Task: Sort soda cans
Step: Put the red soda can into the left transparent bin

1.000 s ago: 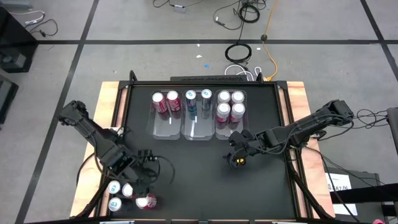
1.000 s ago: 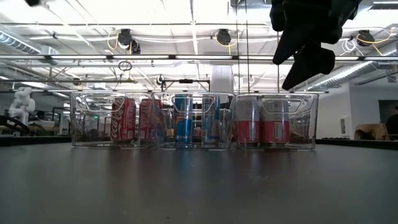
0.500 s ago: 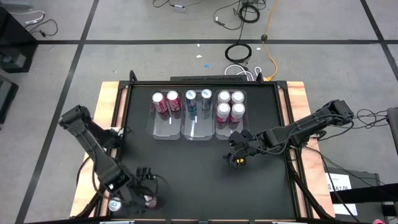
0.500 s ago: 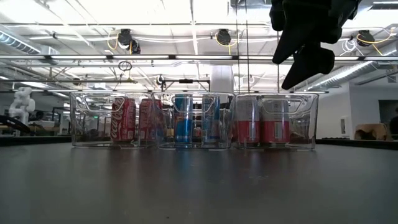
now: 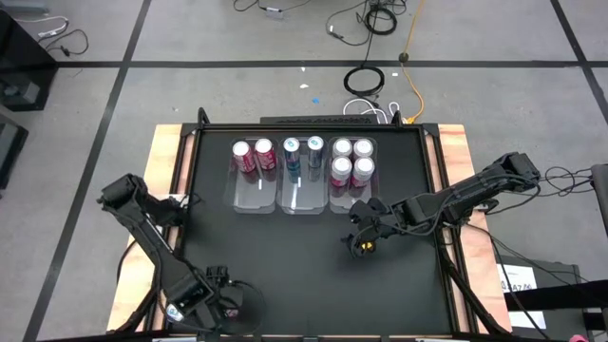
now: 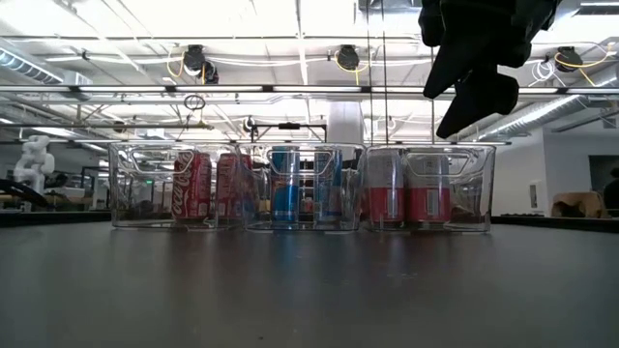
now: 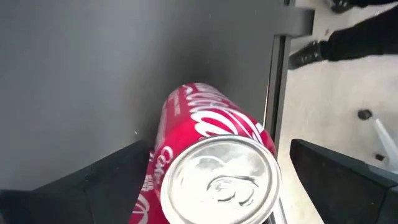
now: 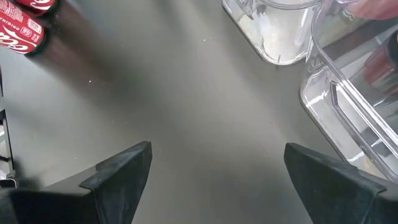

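Note:
A red soda can (image 7: 208, 127) with a silver top stands upright at the table's near-left corner. My left gripper (image 7: 221, 148) is open, with one finger on each side of the can. From above, the left gripper (image 5: 217, 302) hides that can; a teal-topped can (image 5: 174, 311) shows beside it. Three clear bins stand at the far side: the left bin (image 5: 252, 190) holds two red cans, the middle bin (image 5: 296, 195) two blue cans, and the right bin (image 5: 334, 198) several pink cans. My right gripper (image 5: 364, 242) hangs open above the table, near the right bin.
The table's near edge and its frame rail (image 7: 277, 93) run right beside the red can. Bare black tabletop (image 5: 294, 266) lies between the two grippers and in front of the bins. In the low view the right gripper (image 6: 474, 87) hangs above the right bin (image 6: 426, 188).
My left arm has swung toward the table's near edge and brought its gripper over the cans at the near-left corner. It now covers most of them in the high view. The right arm and the bins have stayed still.

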Controlling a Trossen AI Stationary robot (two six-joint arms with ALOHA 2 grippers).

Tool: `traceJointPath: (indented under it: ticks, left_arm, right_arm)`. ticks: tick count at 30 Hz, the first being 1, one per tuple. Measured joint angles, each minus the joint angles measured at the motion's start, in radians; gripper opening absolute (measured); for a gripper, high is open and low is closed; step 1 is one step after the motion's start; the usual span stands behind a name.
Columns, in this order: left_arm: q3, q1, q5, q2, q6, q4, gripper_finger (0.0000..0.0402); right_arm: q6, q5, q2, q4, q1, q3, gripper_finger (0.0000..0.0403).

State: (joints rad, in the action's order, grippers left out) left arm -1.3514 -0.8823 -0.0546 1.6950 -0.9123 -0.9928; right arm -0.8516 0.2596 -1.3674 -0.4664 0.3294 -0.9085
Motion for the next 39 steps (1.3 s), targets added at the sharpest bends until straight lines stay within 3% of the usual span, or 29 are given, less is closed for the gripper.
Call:
traceJointPath:
  ticks: [28,31,36,39]
  left_arm:
    - [0.000,-0.003,0.033,0.080,-0.050,-0.035,0.0397]
    - [0.000,-0.003,0.033,0.080,-0.052,-0.034,0.0382]
    - [0.000,0.000,0.033,0.079,-0.051,-0.035,0.0314]
    - [0.000,0.005,0.032,0.079,-0.052,-0.035,0.0308]
  right_arm:
    - [0.004,-0.003,0.000,0.003,0.000,0.000,0.0359]
    - [0.004,-0.003,0.000,0.003,0.000,0.000,0.0359]
    - [0.008,-0.003,0.000,0.003,0.000,0.000,0.0359]
    - [0.008,-0.003,0.000,0.003,0.000,0.000,0.0359]
